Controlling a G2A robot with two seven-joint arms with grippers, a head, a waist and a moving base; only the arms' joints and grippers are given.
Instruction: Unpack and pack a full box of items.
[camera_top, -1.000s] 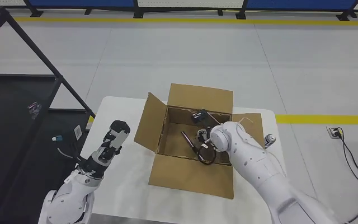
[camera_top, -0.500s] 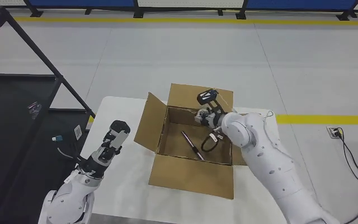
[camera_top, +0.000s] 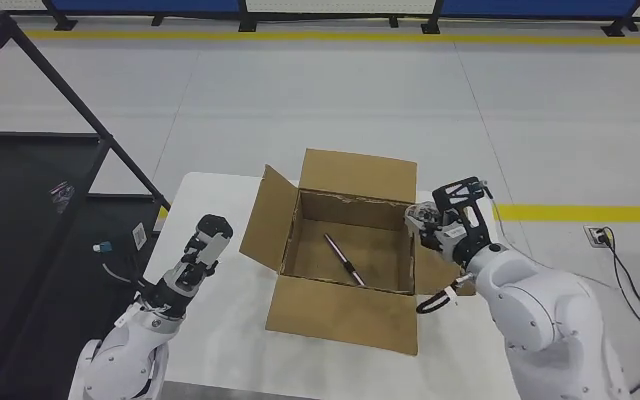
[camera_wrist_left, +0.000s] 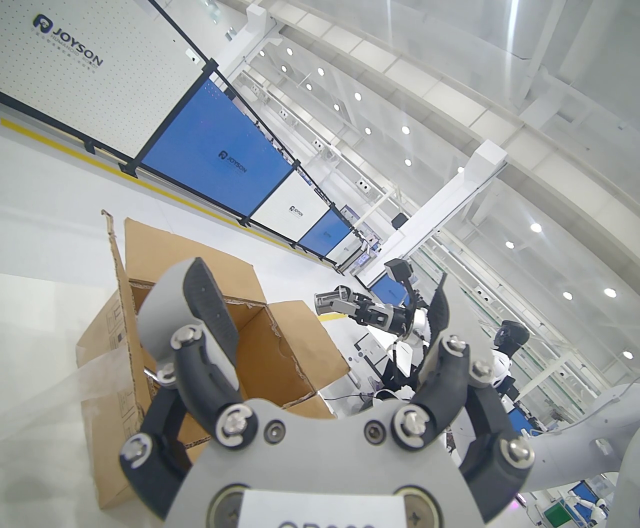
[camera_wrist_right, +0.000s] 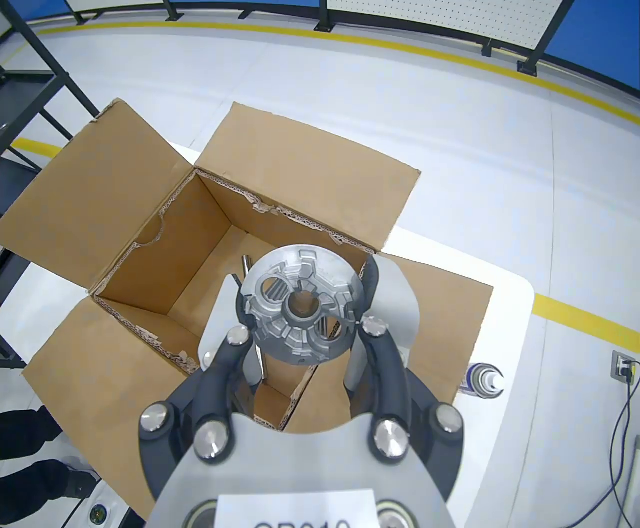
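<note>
An open cardboard box (camera_top: 345, 310) stands mid-table, and a thin metal rod (camera_top: 344, 258) lies on its floor. My right gripper (camera_top: 423, 221) hangs above the box's right wall and flap, shut on a round grey cast metal part (camera_wrist_right: 300, 310) with cut-outs and a centre hole. In the right wrist view the box (camera_wrist_right: 125, 210) lies open below it and the rod (camera_wrist_right: 244, 264) peeks out beside the part. My left gripper (camera_top: 212, 232) is left of the box, pointing upward, open and holding nothing (camera_wrist_left: 320, 310).
A spray can (camera_wrist_right: 482, 380) stands on the white table (camera_top: 230, 310) beyond the box's right flap. A black frame rack (camera_top: 60, 200) borders the table's left side. The box's flaps (camera_top: 262, 215) are spread outward.
My right gripper has lifted out of the box with the metal part and swung right, over the box's right side. The left arm has kept still.
</note>
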